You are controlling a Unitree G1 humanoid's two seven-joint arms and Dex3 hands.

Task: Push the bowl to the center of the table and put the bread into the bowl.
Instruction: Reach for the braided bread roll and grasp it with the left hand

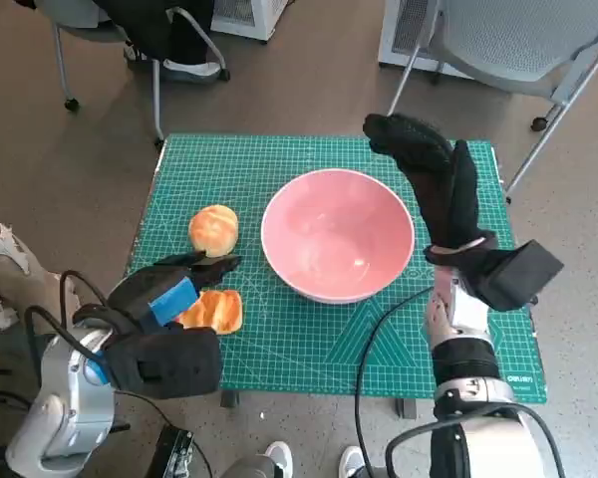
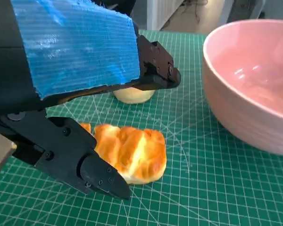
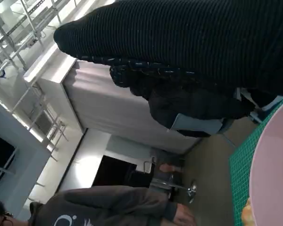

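The pink bowl [image 1: 338, 235] stands upright near the middle of the green cutting mat [image 1: 279, 164] that covers the table. It holds nothing. The mat carries a white grid and some small white print along its near right edge that reads 'DELI'.

Two pieces of bread lie on the mat to the left of the bowl. The round bun [image 1: 213, 229] is well apart from the bowl's rim. The flatter golden bread [image 2: 132, 151] lies nearer to the robot, just under the left hand [image 1: 171, 296]. This hand holds nothing; its black fingers [image 2: 99, 176] are spread on both sides of the golden bread, and I cannot tell if they touch it.

The right hand [image 1: 434, 174] stands just beside the bowl's right rim with its gloved fingers stretched out and nothing in them.

In the right wrist view a person in a grey top [image 3: 104, 207] sits at the left side of the table.
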